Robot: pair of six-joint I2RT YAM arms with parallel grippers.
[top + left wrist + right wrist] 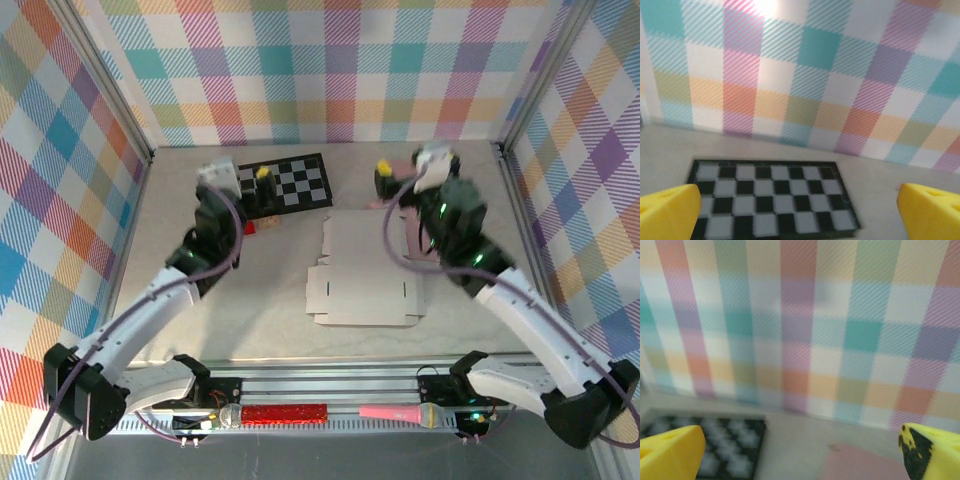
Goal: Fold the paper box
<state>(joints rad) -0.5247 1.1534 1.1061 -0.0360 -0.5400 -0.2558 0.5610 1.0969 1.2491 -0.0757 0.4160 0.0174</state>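
Note:
The paper box lies flat and unfolded on the table's middle, a pale cardboard sheet with its flaps spread out. My left gripper hovers beyond its far left corner, over a checkerboard mat, and points at the back wall. Its yellow fingertips stand wide apart, so the left gripper is open with nothing between them. My right gripper is past the box's far right corner. In its own view the right gripper is open and holds nothing.
The checkerboard mat lies at the back left, with a small red piece at its near edge. A pink sheet lies at the back right. Plaid walls enclose the table. A red tool and a pink one lie on the front rail.

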